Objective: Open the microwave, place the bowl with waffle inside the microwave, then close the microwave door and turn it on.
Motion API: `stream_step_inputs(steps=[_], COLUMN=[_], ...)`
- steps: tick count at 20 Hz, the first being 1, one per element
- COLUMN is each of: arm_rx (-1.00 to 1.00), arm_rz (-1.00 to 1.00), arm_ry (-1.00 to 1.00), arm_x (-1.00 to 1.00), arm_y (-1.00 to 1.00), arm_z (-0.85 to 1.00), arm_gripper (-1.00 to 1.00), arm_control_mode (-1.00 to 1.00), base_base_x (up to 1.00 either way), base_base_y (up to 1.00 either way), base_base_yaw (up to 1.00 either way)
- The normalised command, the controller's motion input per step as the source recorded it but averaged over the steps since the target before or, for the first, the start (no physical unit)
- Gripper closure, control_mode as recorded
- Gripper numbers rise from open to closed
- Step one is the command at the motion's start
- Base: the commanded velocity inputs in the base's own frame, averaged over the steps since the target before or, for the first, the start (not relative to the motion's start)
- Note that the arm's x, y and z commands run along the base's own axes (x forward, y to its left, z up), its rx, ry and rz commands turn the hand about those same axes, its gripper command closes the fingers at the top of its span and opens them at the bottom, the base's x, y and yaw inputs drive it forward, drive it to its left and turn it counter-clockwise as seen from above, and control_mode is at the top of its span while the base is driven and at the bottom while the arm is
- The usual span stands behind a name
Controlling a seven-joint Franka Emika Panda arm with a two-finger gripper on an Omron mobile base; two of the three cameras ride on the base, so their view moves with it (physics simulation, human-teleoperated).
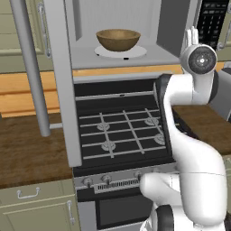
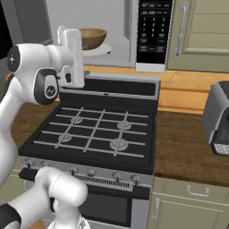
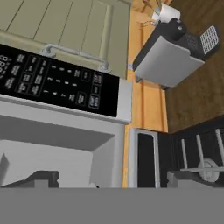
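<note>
Bowl (image 1: 118, 39) sits inside; door (image 1: 61, 81), stiff and hinged left, likely swings easily if pushed near its bar handle (image 1: 30, 67). Pincer (image 3: 109, 179) fingers stand apart, empty.

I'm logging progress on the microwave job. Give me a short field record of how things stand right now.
microwave: silver-grey box, cavity open above the black gas stove
microwave door: grey framed panel, swung wide open to the left, long bar handle facing out
bowl: round tan-brown wooden bowl, resting on the white turntable plate inside the cavity
waffle: not visible over the bowl rim
keypad: black panel at the microwave's right
gripper: raised in front of the cavity; tips apart, nothing between them
left to do: close door, start
</note>
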Motion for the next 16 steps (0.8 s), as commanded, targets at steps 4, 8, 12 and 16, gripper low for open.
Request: stream_step_inputs(steps=[4,8,12,16], arm_rx=[-0.08,-0.2,-0.08,0.0], arm_rz=[-0.24,-0.2,-0.05,0.0], arm_ry=[0.06,0.13,0.13,0.04], arm_x=[-0.74,-0.26,0.02,0.13], arm_y=[-0.34,-0.23,0.03,0.37], arm_z=[-0.45,-0.57,-0.41,-0.42], arm_gripper=[-1.0,-1.0,-1.0,-1.0], arm_control_mode=[-1.0,-1.0,-1.0,-1.0], base_base_x=[0.0,0.0,0.0,0.0], base_base_y=[0.0,0.0,0.0,0.0], base_base_yaw=[0.0,0.0,0.0,0.0])
